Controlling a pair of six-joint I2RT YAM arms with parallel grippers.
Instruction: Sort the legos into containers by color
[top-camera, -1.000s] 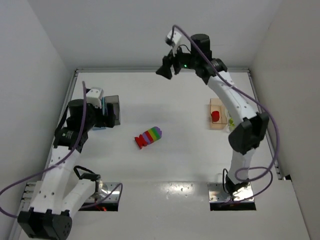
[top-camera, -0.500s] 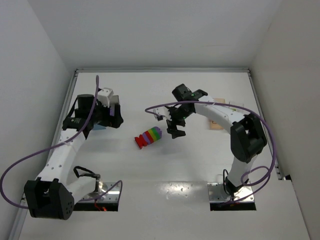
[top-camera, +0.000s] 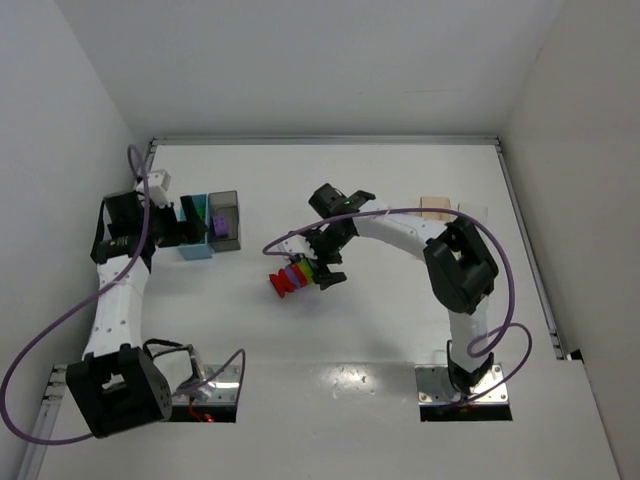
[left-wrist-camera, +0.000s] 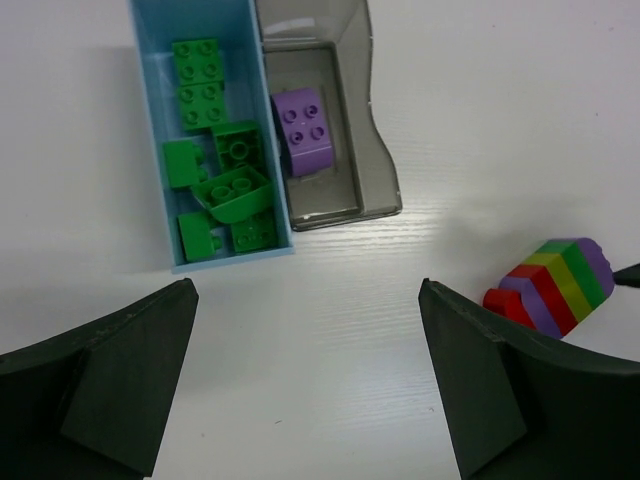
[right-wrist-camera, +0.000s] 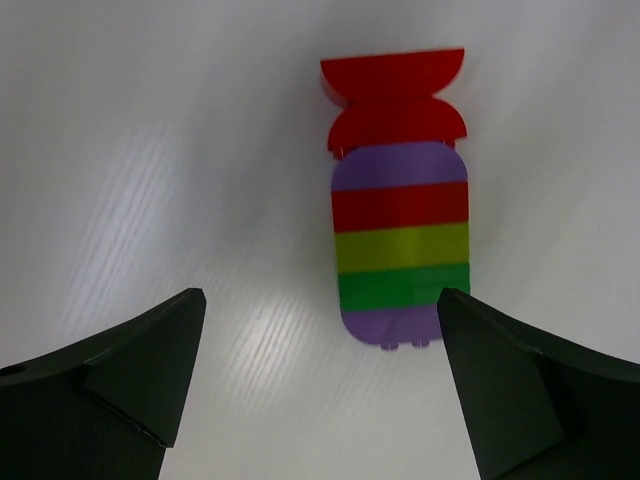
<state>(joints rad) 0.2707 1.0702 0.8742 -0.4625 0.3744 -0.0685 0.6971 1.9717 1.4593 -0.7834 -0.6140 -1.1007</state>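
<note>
The rainbow-striped cluster (right-wrist-camera: 398, 240) lies flat on the table (right-wrist-camera: 150, 120), just ahead of the right gripper (right-wrist-camera: 318, 340) and in line with the gap between its wide-spread jaws (closer to one finger, touching neither). The left gripper (left-wrist-camera: 305, 360), equally wide and empty, hovers near the light blue bin (left-wrist-camera: 150, 120) of green bricks (left-wrist-camera: 200, 80) and the dark grey bin (left-wrist-camera: 372, 150) beside it.
</note>
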